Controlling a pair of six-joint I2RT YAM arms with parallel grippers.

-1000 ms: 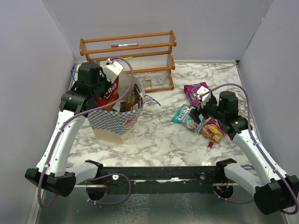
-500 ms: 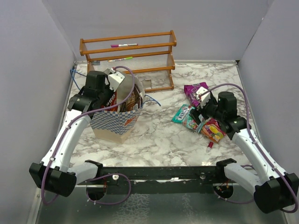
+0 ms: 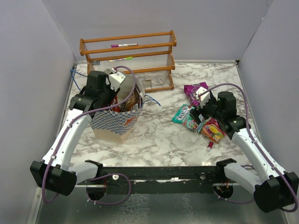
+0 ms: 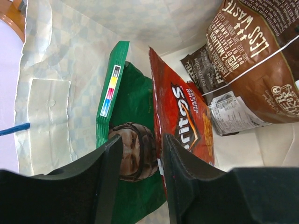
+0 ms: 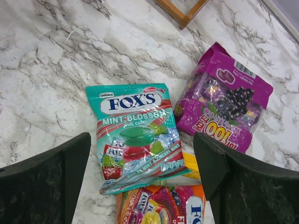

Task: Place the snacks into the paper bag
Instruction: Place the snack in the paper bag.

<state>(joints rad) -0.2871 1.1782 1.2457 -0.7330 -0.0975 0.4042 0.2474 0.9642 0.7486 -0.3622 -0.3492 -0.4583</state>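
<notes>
Top view only: the paper bag (image 3: 114, 123) stands upright on the counter (image 3: 163, 133), left of centre and just in front of the wooden rack (image 3: 128, 53). The left arm reaches down into its mouth, which hides the arm's claw in this view.
Left wrist view only: inside the bag, a green packet (image 4: 133, 98), the red Doritos (image 4: 187, 121) and a glossy brown bag (image 4: 252, 60) stand on edge, side by side.
Right wrist view only: the teal packet (image 5: 135, 126) lies flat, with the magenta packet (image 5: 224, 107) just beside it. Its lower edge overlaps the red-yellow packet (image 5: 163, 205).
Edges and room: the bag's walls close in around the left claw (image 4: 142, 140). The three candy packets lie on open marble, well apart from the bag, with bare counter between.
Left claw: its jaws are slightly parted and pinch nothing. The Doritos' edge sits just past one finger, and the green packet shows through the gap.
Right claw (image 5: 142, 144): it is spread wide and empty, hovering over the teal packet, which lies between its fingers.
</notes>
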